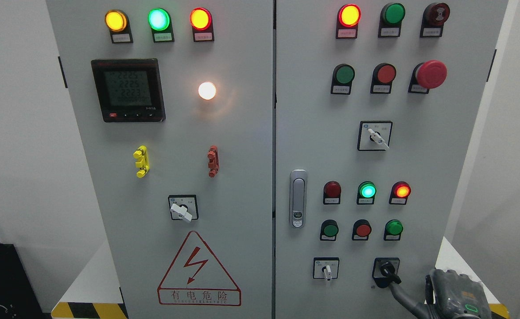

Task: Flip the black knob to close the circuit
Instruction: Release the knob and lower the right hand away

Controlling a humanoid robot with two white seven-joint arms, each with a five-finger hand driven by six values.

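1. Head view, cabinet (242, 146): grey, two doors, seam down the middle, latch (298, 198) on the right door by the seam.
2. Left door, top: three lit lamps, amber, green, red. Below: meter (128, 90) with lit digits; white lamp (207, 90) glowing to its right.
3. Left door, middle: yellow clip (141, 161) and red clip (213, 161); under them a white-handled switch (181, 209); warning triangle (199, 270) at the bottom.
4. Right door, upper: red lamp lit, green lamp dark, buzzer; below, green and red buttons and a red mushroom stop (430, 74); a second white switch (376, 137) beneath.
5. Right door, lower: three lamps, the green and right-hand red lit; three buttons; a third white switch (327, 269) at the bottom.
6. Black knob (387, 269): bottom right of the right door, last in the lowest row, just right of the third white switch. Handle angled down toward the right.
7. Right hand (457, 294): enters from the lower right corner. One dark finger (402, 294) extended up-left, tip touching or just under the knob handle; which, not clear. Other fingers mostly out of frame; whether spread or curled, cannot tell. Nothing seen held.
8. Left hand: not in view.
9. Step in hand, judged: contact at the knob, turn not yet made.
10. Advice: press on the handle's side, away from the pivot, for leverage; push along the arc, not into the door; keep clear of the buttons above; stop at the detent.
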